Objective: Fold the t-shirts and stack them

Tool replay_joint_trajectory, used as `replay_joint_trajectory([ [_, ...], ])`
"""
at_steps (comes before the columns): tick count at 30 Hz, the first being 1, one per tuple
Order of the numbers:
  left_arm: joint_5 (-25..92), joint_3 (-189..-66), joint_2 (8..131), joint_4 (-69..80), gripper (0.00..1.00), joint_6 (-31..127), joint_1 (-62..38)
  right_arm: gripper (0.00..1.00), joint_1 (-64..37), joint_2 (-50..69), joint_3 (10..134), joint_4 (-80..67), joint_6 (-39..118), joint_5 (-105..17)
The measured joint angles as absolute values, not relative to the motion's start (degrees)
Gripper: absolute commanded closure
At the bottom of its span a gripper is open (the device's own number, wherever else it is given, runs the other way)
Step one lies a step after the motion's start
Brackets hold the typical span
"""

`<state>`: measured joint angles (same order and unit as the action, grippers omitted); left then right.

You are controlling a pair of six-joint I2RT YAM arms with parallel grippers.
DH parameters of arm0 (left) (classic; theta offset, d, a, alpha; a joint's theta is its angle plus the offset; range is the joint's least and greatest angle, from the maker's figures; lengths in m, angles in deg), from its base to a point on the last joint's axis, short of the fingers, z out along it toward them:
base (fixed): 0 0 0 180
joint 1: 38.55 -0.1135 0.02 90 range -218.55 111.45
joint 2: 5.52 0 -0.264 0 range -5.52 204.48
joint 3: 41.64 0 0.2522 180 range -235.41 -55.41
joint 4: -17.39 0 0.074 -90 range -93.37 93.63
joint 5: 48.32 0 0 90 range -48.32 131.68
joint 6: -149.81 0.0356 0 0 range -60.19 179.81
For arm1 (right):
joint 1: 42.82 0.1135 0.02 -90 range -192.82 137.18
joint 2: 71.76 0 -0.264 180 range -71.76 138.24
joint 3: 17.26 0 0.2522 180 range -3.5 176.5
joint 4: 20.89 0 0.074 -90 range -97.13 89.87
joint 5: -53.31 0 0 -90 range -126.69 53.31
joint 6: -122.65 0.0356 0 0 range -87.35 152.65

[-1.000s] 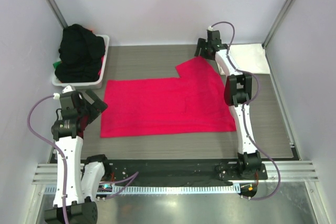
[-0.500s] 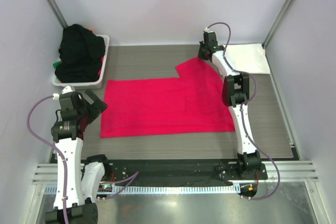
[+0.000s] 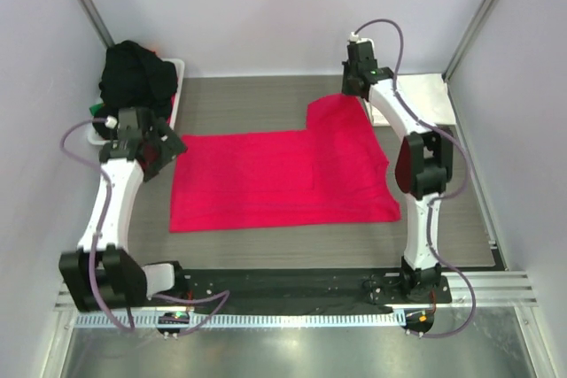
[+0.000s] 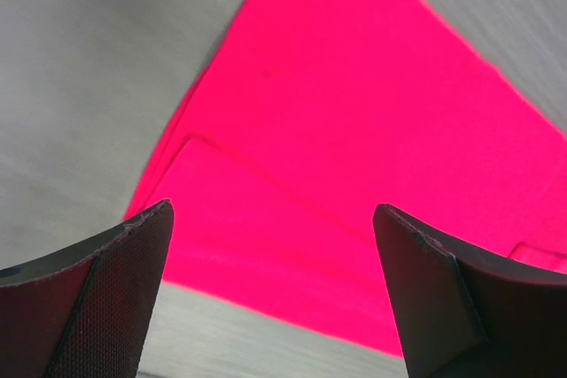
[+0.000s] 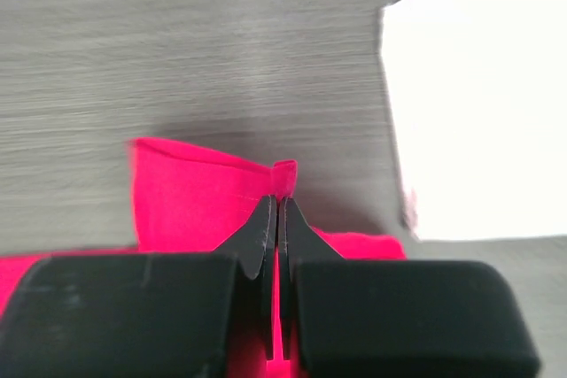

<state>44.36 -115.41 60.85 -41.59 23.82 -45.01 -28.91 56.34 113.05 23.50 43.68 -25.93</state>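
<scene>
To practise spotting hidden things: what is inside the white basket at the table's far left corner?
A heap of black cloth stands above the basket rim. Whatever lies beneath it is covered, and the left arm hides the basket's near end.

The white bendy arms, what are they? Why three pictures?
Those are robots: the left arm and right arm each end in a two-finger gripper. One picture looks down from above; the other two come from cameras on the wrists. On the table lie a pinkish-red t-shirt spread out, a folded white t-shirt at the far right, and a white basket of black clothes at the far left. The right gripper is pinched shut on the pinkish-red t-shirt's far edge. The left gripper is open near its left end, holding nothing.
</scene>
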Motion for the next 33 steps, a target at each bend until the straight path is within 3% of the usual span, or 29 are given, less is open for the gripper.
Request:
replay_joint_trajectory([
  [6,47.3,-136.3,82.7,-40.4,0.07,23.0,-40.7,0.99,-28.8,37.9,101.2,22.0,43.2,-20.2],
  [14,50.7,-159.3,104.7,-43.9,0.12,23.1,-37.6,0.99,-33.4,34.7,92.3,22.6,43.3,-18.3],
  [19,52.7,-167.1,115.4,-47.3,0.22,23.9,-34.6,0.99,-34.5,34.7,91.2,23.8,43.4,-18.5],
  [33,57.4,-177.7,129.5,-51.7,0.32,23.7,-33.0,0.99,-34.3,34.7,89.3,23.7,44.6,-21.4],
])
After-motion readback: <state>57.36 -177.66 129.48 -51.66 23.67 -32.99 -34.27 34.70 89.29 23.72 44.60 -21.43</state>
